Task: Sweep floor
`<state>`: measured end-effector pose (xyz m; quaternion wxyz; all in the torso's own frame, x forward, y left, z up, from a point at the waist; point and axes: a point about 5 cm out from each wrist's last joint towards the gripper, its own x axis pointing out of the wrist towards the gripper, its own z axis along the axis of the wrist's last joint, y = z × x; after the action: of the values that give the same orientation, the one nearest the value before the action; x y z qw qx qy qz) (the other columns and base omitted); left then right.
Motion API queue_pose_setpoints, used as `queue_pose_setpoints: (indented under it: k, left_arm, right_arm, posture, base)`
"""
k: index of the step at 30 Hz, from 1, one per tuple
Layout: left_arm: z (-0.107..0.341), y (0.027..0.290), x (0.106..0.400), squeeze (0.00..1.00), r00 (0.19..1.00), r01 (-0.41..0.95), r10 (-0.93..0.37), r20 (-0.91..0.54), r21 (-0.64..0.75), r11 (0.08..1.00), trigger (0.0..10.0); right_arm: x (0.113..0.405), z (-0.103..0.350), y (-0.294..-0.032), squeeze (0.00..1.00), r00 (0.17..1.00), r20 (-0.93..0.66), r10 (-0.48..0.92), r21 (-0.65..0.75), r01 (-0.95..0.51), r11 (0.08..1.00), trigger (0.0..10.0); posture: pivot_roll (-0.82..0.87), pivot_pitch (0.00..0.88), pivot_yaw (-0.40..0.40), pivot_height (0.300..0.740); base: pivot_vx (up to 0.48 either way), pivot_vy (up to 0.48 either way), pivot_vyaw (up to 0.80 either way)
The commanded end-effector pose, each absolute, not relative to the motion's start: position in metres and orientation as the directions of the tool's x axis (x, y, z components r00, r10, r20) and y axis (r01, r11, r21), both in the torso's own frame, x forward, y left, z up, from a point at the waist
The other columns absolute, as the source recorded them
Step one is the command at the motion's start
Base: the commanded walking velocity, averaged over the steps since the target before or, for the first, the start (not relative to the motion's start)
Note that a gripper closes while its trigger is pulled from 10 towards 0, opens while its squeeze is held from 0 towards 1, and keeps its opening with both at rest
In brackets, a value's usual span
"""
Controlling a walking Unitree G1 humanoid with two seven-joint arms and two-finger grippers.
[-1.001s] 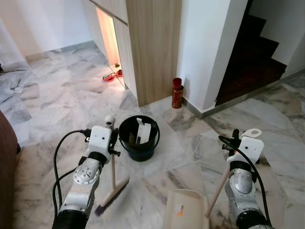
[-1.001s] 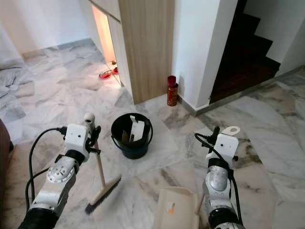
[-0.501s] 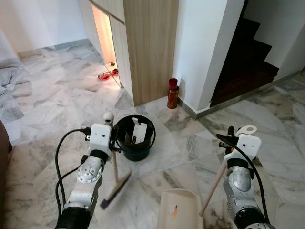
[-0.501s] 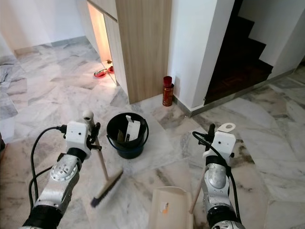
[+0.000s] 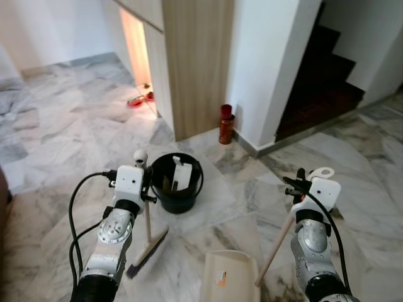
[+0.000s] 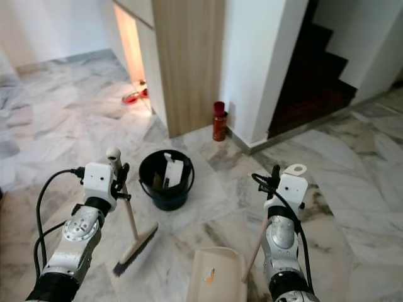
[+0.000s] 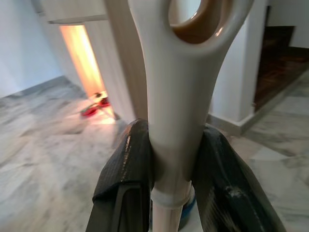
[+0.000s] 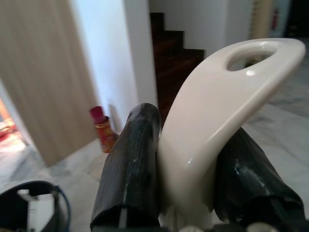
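My left gripper (image 5: 143,184) is shut on the cream handle of a small broom (image 5: 147,221); its brush head (image 5: 146,250) rests on the marble floor, in front of the bucket and to its left. In the left wrist view both black fingers (image 7: 128,169) clamp the broom handle (image 7: 176,121). My right gripper (image 5: 301,187) is shut on the looped handle of a cream dustpan (image 5: 230,278), whose pan lies on the floor low in the middle. The right wrist view shows the dustpan handle (image 8: 212,121) held between the fingers (image 8: 133,164).
A black bucket (image 5: 177,184) holding a white bottle stands just ahead of the broom. Behind it are a wooden cabinet (image 5: 195,63), a red can (image 5: 225,124) by the white wall, red bowls (image 5: 135,100) at the lit gap, and dark stairs (image 5: 327,75) on the right.
The broom head has moved only slightly on the floor from its blurred position half a second ago. The camera has shifted slightly. Both grips are unchanged.
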<state>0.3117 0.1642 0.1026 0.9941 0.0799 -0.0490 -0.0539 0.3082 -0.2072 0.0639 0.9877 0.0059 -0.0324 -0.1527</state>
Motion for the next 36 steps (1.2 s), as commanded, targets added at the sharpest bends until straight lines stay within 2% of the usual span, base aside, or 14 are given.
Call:
queue_pose_setpoints:
  k: [1, 14, 36]
  left_arm:
    - [0.113, 0.165, 0.313, 0.00, 0.983, 0.087, -0.113, 0.144, 0.176, 0.980, 10.0]
    - [0.113, 0.154, 0.312, 0.00, 0.978, 0.108, -0.134, 0.157, 0.161, 0.981, 10.0]
    - [0.115, 0.156, 0.313, 0.00, 0.977, 0.106, -0.132, 0.165, 0.160, 0.981, 10.0]
  right_arm:
    - [0.312, 0.071, -0.208, 0.00, 0.950, 0.081, -0.301, 0.030, 0.300, 0.953, 10.0]
    - [0.316, 0.072, -0.206, 0.00, 0.956, 0.072, -0.284, 0.014, 0.284, 0.959, 10.0]
    - [0.316, 0.071, -0.204, 0.00, 0.958, 0.068, -0.280, 0.000, 0.281, 0.960, 10.0]
  posture:
    - [0.09, 0.000, -0.019, 0.740]
    - [0.09, 0.000, -0.034, 0.740]
    - [0.09, 0.000, -0.023, 0.740]
  base:
    - [0.000, 0.000, -0.79]
    - [0.000, 0.000, -0.79]
    - [0.000, 0.000, -0.79]
